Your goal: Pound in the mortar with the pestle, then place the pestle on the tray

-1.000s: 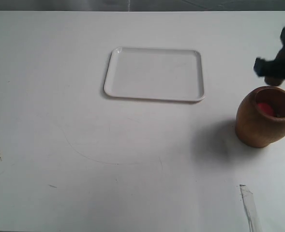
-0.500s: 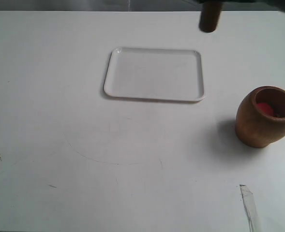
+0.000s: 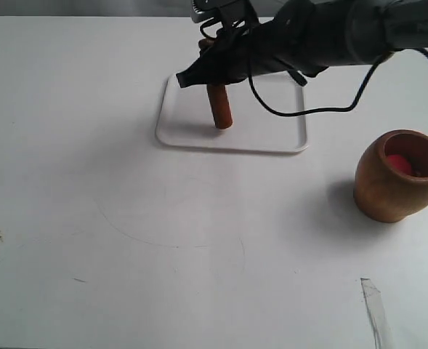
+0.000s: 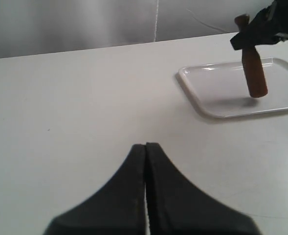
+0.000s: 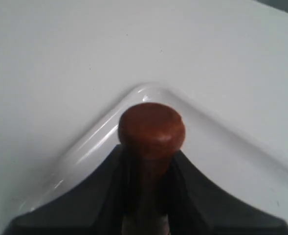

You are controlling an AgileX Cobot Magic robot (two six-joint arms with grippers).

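The white tray lies at the back middle of the table. My right gripper reaches across over its left half, shut on the reddish-brown pestle. The pestle hangs almost upright, thick end down, just above or touching the tray floor; I cannot tell which. In the right wrist view the pestle's top end shows between the right gripper fingers, over a tray corner. The wooden mortar stands alone at the right, a red object inside. My left gripper is shut and empty, low over bare table, facing the tray and pestle.
The right arm and its black cable span the back right above the tray's far edge. A strip of clear tape lies at the front right. Faint scratch marks cross the white tabletop.
The right gripper has carried the pestle from beside the mortar, along the back of the table, then down over the tray's left half. The mortar and tray have not moved.
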